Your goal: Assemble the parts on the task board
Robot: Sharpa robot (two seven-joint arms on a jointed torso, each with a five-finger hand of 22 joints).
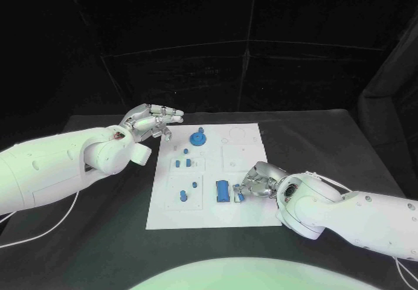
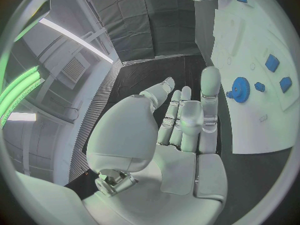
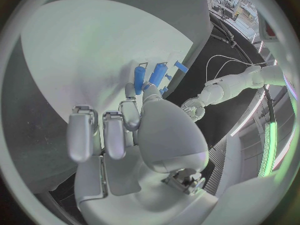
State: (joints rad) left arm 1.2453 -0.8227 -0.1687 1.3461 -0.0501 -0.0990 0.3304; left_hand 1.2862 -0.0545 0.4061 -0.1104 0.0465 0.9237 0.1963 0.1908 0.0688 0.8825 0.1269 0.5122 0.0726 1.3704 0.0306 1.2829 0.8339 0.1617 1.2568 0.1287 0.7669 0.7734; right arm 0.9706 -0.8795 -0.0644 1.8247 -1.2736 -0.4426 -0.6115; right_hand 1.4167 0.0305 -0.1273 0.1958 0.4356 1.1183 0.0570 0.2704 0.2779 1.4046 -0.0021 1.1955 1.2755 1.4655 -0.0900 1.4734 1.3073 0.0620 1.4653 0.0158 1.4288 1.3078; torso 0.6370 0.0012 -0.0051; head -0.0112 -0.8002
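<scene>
A black worktop [image 1: 104,229] carries a white task board [image 1: 209,205] at its middle, with small blue parts set across it. On the left, the robot's left hand [image 1: 153,122] hovers just off the board's far left corner, fingers loosely spread and gently curled, holding nothing. Near that corner of the board sits a round blue gear [image 1: 199,139], and below it two small blue blocks [image 1: 182,162] lie side by side. Further toward the near edge stands a blue peg [image 1: 183,195], and beside it a larger blue rectangular part [image 1: 224,191]. On the right, the right hand [image 1: 258,181] rests low at the board's right side, fingertips closed on a small blue piece just right of that rectangular part, most likely gripping it.
</scene>
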